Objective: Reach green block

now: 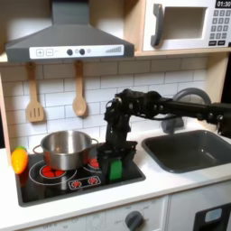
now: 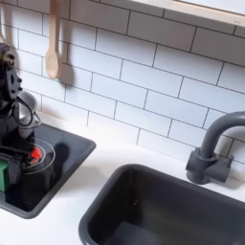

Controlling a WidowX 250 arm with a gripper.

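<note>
The green block (image 1: pixel 115 169) stands upright on the black stove top (image 1: pixel 54 185), near its front right corner in the first exterior view. My gripper (image 1: pixel 115 162) hangs straight down over it, open, with a dark finger on each side of the block. In the second exterior view, the gripper (image 2: pixel 8 165) sits at the left edge and a sliver of the green block (image 2: pixel 3 174) shows beneath it. Whether the fingers touch the block cannot be told.
A steel pot (image 1: pixel 63 149) stands on the stove just left of the gripper in the first exterior view. A yellow-orange toy (image 1: pixel 18 160) lies at the far left. A dark sink (image 1: pixel 194 149) and faucet (image 2: pixel 212 148) are at the right. Wooden utensils (image 1: pixel 79 95) hang on the tiled wall.
</note>
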